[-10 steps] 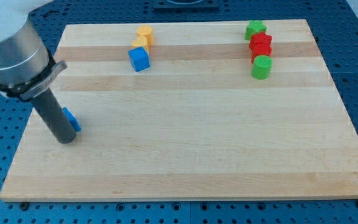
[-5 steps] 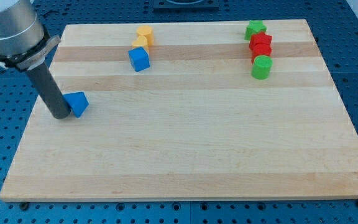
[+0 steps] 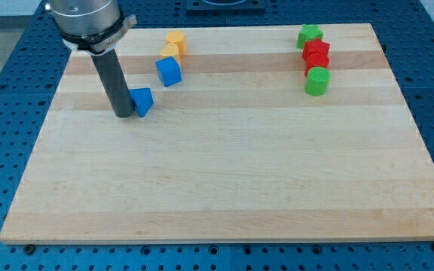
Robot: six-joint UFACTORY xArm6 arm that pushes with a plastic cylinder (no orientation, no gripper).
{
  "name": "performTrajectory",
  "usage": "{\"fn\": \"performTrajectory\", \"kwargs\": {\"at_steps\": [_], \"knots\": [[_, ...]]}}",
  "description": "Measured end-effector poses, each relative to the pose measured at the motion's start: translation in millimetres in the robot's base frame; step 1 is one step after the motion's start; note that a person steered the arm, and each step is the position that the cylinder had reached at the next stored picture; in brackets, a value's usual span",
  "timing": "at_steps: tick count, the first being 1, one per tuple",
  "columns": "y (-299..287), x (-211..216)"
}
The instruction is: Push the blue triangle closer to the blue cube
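Observation:
The blue triangle lies on the wooden board in the upper left part. My tip touches its left side, and the dark rod rises from there to the view's top. The blue cube sits a short way up and to the right of the triangle, apart from it.
Two orange blocks sit just above the blue cube. At the upper right a green star-like block, two red blocks and a green cylinder form a column. Blue perforated table surrounds the board.
My tip has moved up and to the right, pushing the blue triangle from the board's left edge to a spot near the blue cube. Other blocks have not moved.

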State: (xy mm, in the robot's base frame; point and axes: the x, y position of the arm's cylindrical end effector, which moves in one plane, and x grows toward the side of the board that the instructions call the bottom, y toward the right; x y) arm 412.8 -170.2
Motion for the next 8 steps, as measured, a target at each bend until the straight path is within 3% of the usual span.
{"fn": "performTrajectory", "kwargs": {"at_steps": [3,8], "knots": [[27.5,-8.1],[13.1,-26.9]]}}
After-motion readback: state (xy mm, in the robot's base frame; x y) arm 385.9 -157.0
